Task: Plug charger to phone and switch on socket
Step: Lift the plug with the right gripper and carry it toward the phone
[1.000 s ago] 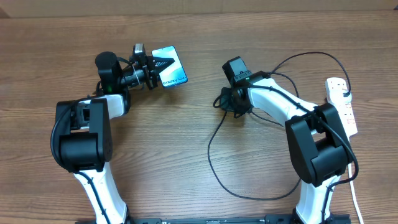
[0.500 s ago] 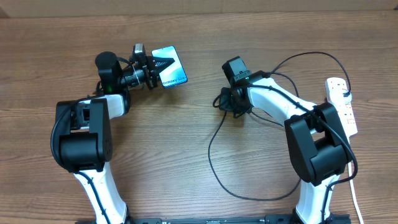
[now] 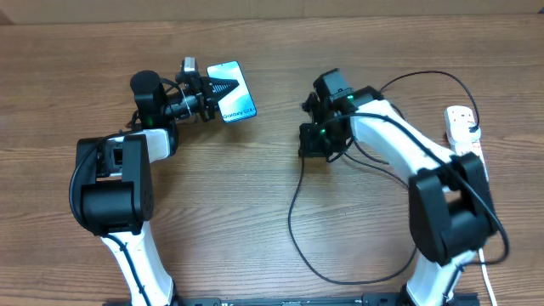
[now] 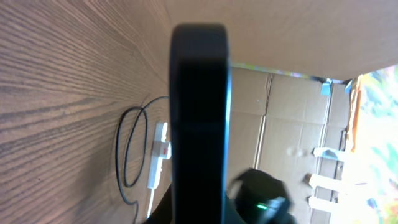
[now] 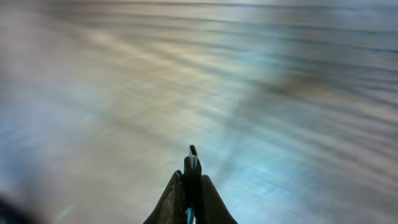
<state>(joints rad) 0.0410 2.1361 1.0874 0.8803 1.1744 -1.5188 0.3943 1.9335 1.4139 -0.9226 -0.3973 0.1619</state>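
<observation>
The phone (image 3: pixel 231 92), its cyan screen facing up, is held off the table at the back left with my left gripper (image 3: pixel 214 88) shut on its left long edge. In the left wrist view the phone (image 4: pixel 199 112) shows edge-on as a dark bar. My right gripper (image 3: pixel 310 141) is at the table's middle, shut on the charger's black connector (image 5: pixel 192 163), whose tip sticks out past the fingers. The charger's thin black cable (image 3: pixel 292 223) loops down from it and round to the socket (image 3: pixel 463 126), the white strip at the right edge, partly hidden by the right arm.
The socket (image 4: pixel 160 148) and cable loops (image 4: pixel 127 155) also show in the left wrist view, with cardboard boxes (image 4: pixel 292 118) behind. The right wrist view is blurred wood. The socket's thick white cord (image 3: pixel 486 276) runs down the right edge.
The right gripper has shut on the connector, and the arm has swung and turned with it. The phone has tipped slightly in the left gripper.
</observation>
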